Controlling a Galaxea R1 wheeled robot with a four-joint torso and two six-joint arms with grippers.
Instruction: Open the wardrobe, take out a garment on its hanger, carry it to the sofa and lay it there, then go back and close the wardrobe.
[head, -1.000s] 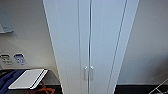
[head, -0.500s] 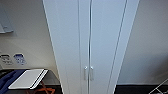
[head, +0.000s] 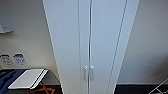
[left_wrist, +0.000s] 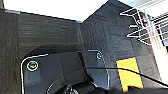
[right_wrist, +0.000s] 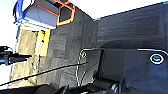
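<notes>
The tall white wardrobe (head: 90, 37) stands straight ahead in the head view, both panelled doors shut. Its two small vertical silver handles (head: 88, 73) sit side by side low on the doors, either side of the centre seam. The garment, the hanger and the sofa are hidden or out of view. Both wrist views look down at dark carpet (left_wrist: 50, 32) (right_wrist: 130, 27) past the robot's own dark plate.
A white board on an orange-legged stand (head: 28, 78) with blue fabric beside it sits low at the left of the wardrobe. A white wire rack (left_wrist: 143, 22) stands on the carpet at the right side. A plain wall flanks the wardrobe.
</notes>
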